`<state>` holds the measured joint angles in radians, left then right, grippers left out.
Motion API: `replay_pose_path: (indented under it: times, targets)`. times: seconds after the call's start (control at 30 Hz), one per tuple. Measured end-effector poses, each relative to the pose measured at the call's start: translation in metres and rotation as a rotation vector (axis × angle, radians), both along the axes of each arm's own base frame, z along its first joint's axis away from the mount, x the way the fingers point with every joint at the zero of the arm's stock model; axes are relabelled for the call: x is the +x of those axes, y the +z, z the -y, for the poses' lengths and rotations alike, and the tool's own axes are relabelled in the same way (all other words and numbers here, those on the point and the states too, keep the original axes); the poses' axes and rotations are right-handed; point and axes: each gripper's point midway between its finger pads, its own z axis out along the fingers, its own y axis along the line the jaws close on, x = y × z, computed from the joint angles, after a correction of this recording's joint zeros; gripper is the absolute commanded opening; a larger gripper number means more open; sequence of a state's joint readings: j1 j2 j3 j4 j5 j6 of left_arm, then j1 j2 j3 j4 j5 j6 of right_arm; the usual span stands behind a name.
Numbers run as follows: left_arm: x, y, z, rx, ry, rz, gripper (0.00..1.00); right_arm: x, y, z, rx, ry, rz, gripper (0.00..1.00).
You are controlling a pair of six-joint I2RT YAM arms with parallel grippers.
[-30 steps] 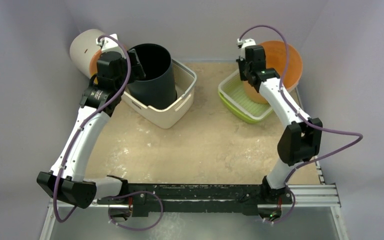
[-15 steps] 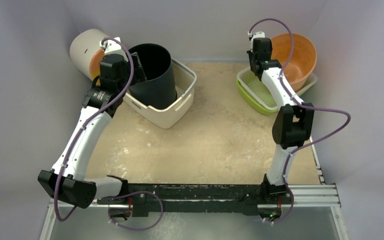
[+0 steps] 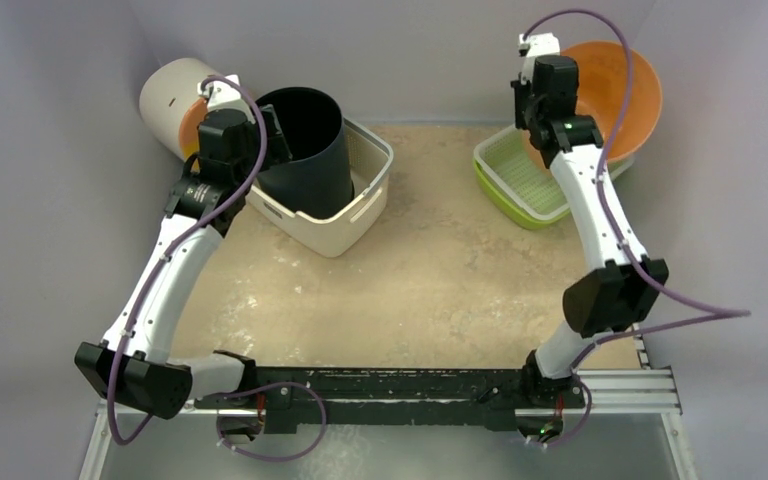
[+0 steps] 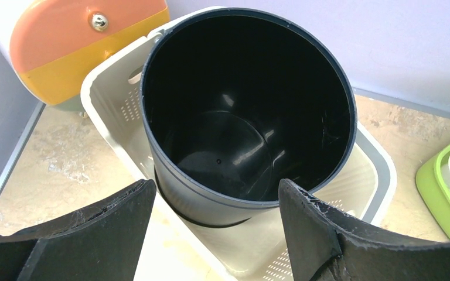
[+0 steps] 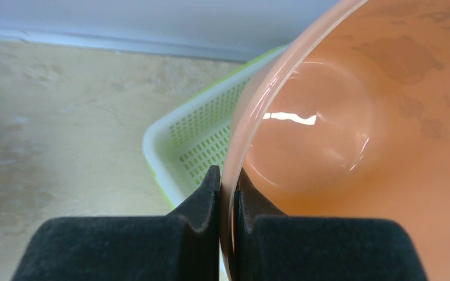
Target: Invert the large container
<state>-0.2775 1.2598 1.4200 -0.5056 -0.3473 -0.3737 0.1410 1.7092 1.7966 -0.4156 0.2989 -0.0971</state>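
Observation:
A large black bucket [image 3: 305, 140] stands upright, mouth up, inside a white basket [image 3: 355, 215]. My left gripper [image 3: 270, 125] is open beside the bucket's near-left rim; in the left wrist view its jaws [image 4: 217, 190] stand wide apart in front of the bucket [image 4: 246, 111], touching nothing. My right gripper [image 3: 532, 100] is shut on the rim of an orange bowl [image 3: 620, 95], which is tilted on its side above a green basket [image 3: 525, 180]. The right wrist view shows the fingers [image 5: 208, 193] pinching the bowl's rim [image 5: 357, 146].
A white cylinder with an orange-yellow end [image 3: 170, 100] lies at the back left, behind the white basket [image 4: 375, 175]; it also shows in the left wrist view [image 4: 82, 41]. The green basket [image 5: 199, 146] sits near the back right wall. Walls close in on three sides.
My right arm has carried the orange bowl up and to the right, tipping it further on edge; the green basket shifted right. The left arm has barely moved.

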Motion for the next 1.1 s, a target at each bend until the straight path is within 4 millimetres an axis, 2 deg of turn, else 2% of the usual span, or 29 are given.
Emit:
replay_pose_path:
  times: [0.17, 0.23, 0.3, 0.4, 0.57, 0.67, 0.73, 0.9, 1.1]
  targets:
    - [0.000, 0.005, 0.000, -0.004, 0.002, 0.016, 0.77, -0.032, 0.075, -0.031, 0.045, 0.094, 0.131, 0.00]
    - [0.000, 0.005, -0.001, -0.004, 0.004, 0.018, 0.77, -0.047, 0.092, -0.051, 0.066, 0.155, 0.156, 0.00]
    - [-0.001, 0.005, -0.002, -0.002, 0.008, 0.017, 0.77, -0.060, 0.096, -0.072, 0.102, 0.233, 0.145, 0.00]
    - [-0.001, 0.005, -0.002, -0.001, 0.011, 0.018, 0.77, -0.080, 0.085, -0.105, 0.190, 0.369, 0.082, 0.00]
    - [-0.001, 0.005, -0.003, 0.000, 0.016, 0.018, 0.77, -0.117, 0.043, -0.144, 0.316, 0.528, -0.085, 0.00]
    - [-0.001, 0.005, -0.003, 0.000, 0.016, 0.018, 0.77, -0.135, 0.039, -0.160, 0.350, 0.620, -0.113, 0.00]
    - [-0.001, 0.005, -0.003, 0.000, 0.016, 0.018, 0.77, -0.154, 0.035, -0.173, 0.408, 0.695, -0.154, 0.00]
    - [-0.001, 0.005, -0.004, 0.002, 0.022, 0.019, 0.77, -0.199, 0.007, -0.195, 0.518, 0.835, -0.310, 0.00]
    - [-0.005, 0.006, -0.006, 0.002, 0.026, 0.020, 0.77, -0.231, -0.012, -0.215, 0.649, 0.959, -0.453, 0.00]
